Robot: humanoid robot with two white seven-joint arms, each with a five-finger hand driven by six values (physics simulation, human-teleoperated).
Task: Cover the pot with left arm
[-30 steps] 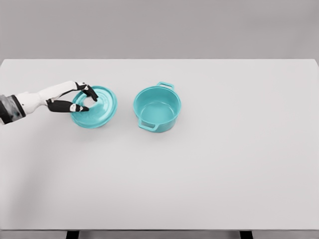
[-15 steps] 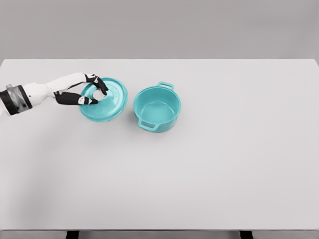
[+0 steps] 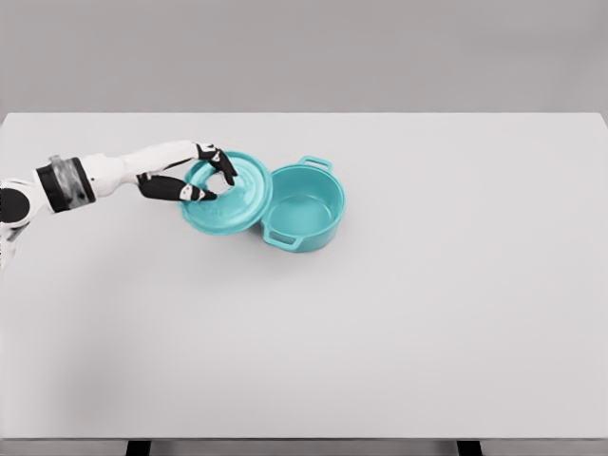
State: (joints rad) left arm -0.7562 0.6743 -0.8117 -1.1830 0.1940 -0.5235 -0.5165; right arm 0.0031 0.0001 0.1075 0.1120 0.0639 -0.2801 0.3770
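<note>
the left hand (image 3: 195,180) grips the lid (image 3: 228,195) by its knob. the lid hangs at the pot's (image 3: 302,204) nine o'clock edge, so the pot is not covered yet.

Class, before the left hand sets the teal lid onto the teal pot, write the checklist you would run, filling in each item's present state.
1. Left hand grips the round teal lid: ok.
2. Lid centred over the teal two-handled pot: not ok, it only overlaps the left rim.
3. Pot upright, open: ok.
4. Pot empty inside: ok.
5. Lid high enough above the rim: cannot tell.
6. White table around the pot clear: ok.
</note>
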